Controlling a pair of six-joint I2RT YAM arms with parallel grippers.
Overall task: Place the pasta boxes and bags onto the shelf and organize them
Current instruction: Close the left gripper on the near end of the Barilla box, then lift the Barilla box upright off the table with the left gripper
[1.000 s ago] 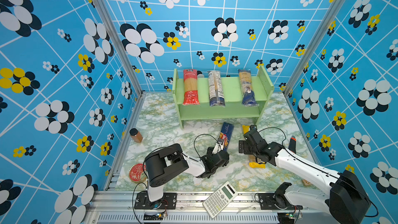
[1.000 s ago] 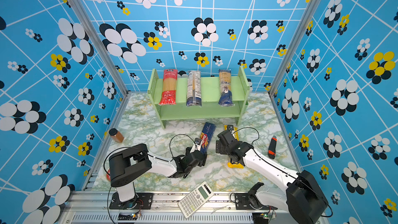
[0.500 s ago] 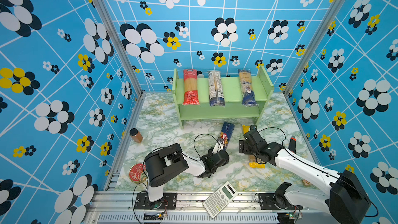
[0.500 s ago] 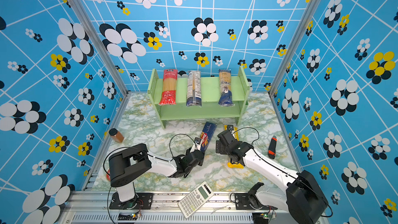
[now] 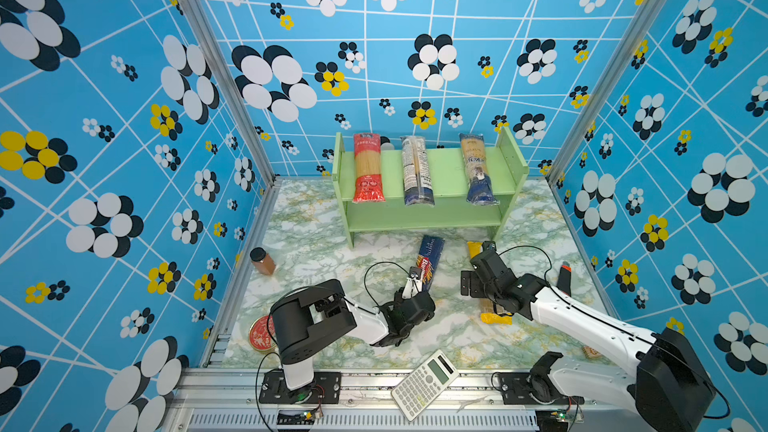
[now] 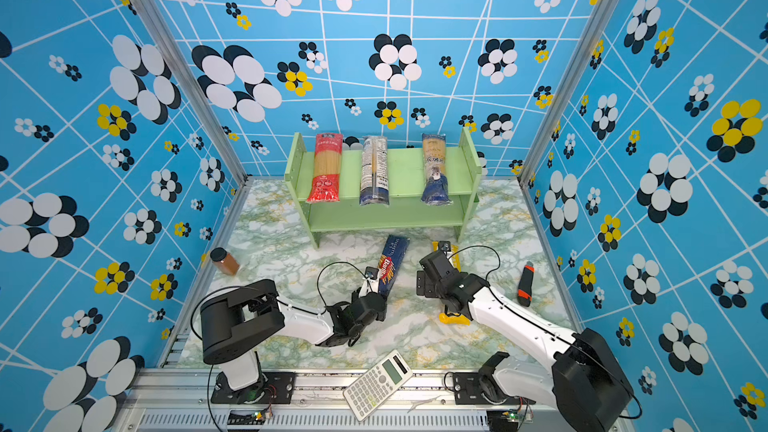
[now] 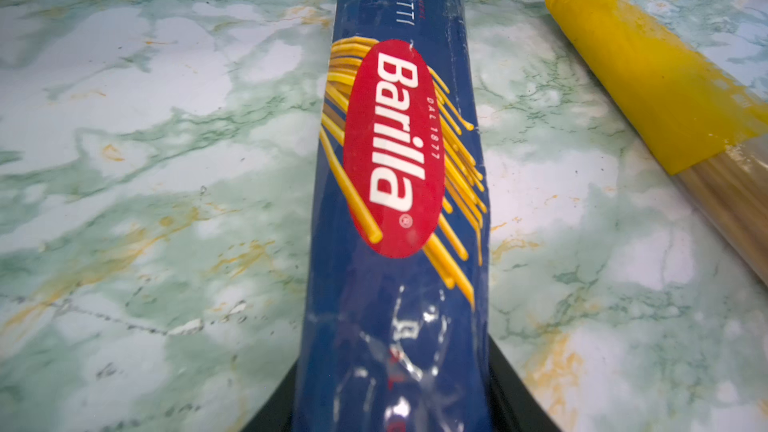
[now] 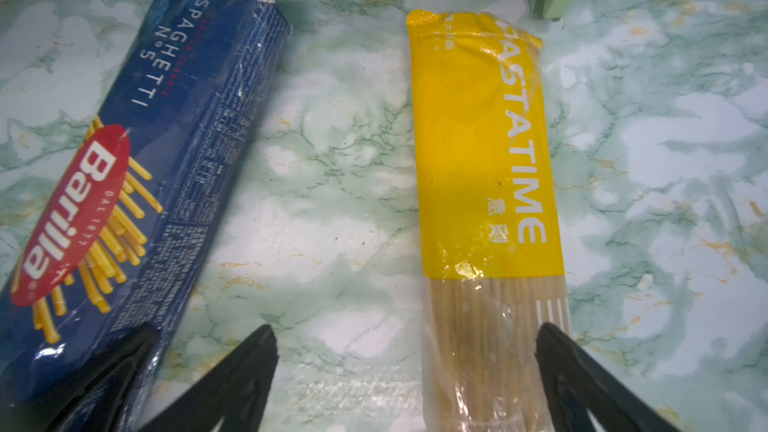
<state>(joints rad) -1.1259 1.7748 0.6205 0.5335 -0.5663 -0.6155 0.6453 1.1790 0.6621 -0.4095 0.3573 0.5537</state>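
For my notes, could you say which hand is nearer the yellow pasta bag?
Right: the right hand straddles the bag; the left hand grips the blue box beside it.

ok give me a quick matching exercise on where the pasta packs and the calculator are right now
Things:
1. Barilla spaghetti box
2. yellow Pastatime bag
3. red-ended spaghetti bag
4. calculator

Places:
a. lying across the top tier of the green shelf
b. flat on the table, between the fingers of the open right gripper
c. at the table's front edge, away from both arms
d. gripped at its near end by the left gripper

Pairs: 1-d, 2-b, 3-a, 4-c
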